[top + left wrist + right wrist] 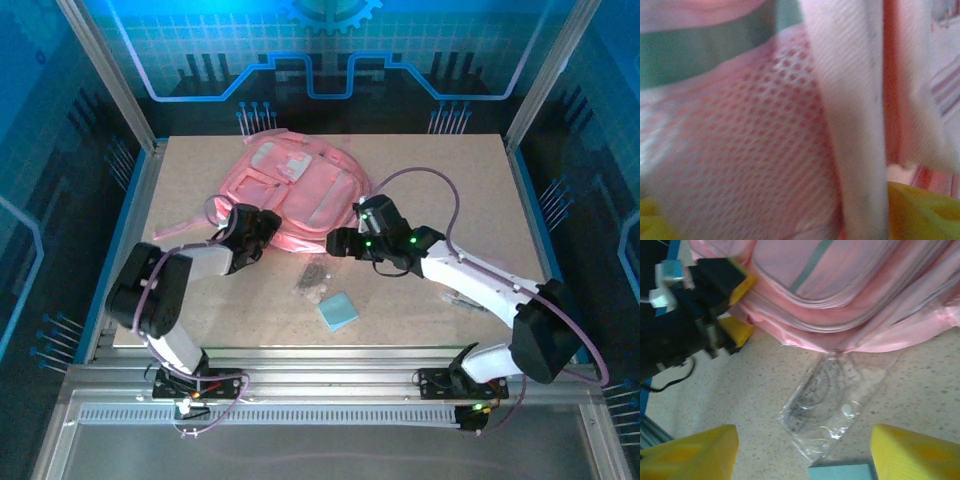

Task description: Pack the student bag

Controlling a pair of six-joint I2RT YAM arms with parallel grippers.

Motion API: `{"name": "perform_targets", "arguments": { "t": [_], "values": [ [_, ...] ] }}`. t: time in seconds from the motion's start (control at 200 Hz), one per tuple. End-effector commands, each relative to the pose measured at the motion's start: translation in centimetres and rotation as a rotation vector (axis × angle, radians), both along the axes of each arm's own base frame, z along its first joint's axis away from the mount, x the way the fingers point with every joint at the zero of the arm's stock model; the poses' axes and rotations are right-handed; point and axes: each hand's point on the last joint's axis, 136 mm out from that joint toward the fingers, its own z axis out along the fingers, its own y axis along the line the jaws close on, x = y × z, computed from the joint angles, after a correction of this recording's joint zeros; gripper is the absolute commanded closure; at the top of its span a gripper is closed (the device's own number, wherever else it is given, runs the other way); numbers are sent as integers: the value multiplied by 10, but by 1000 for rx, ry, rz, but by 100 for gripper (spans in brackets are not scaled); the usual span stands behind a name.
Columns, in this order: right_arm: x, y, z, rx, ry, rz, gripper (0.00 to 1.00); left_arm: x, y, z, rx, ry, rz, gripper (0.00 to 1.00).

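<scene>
1. Big picture first: the counter (450,180) is pale speckled board, fenced by metal posts, with glowing blue panels behind. There's bare board out toward the right edge.
2. The student bag (300,185) lies flat, pockets up, in the middle toward the far edge. Its long axis runs roughly far-to-near, skewed a touch leftward at the far end.
3. The left pincer (262,225) is right on the bag's near-left edge, with the bag straight ahead of it. Mesh (740,150) and a pale strap (850,125) crowd between its fingers; biting or only straddling, I can't tell. It's the nearer arm, I'd say.
4. The right pincer (342,242) hangs just beside the bag's near-right corner, released, fingers (690,452) wide with nothing between them.
5. A clear packet (313,277) holding a protractor lies on the near side of the bag, its tip at the hem.
6. Smallest, a blue pad (338,311) sits just beyond that packet, toward the near edge, not yet packed.
</scene>
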Motion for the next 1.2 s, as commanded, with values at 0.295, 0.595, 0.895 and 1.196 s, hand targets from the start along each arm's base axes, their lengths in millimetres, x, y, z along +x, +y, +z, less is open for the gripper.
{"name": "perform_targets", "arguments": {
  "t": [0.295, 0.595, 0.895, 1.196],
  "values": [
    [-4, 78, -51, -78, -60, 179, 45, 22, -39, 64, -163, -147, -9, 100],
    [42, 97, -63, -136, -156, 96, 44, 4, -54, 118, -264, -194, 16, 100],
    [78, 83, -71, -329, -284, -111, 48, -8, -63, 115, -325, -180, 33, 100],
    [101, 75, -76, -433, -413, -256, 58, -12, -79, 126, -397, -189, 8, 100]
  ]
}}
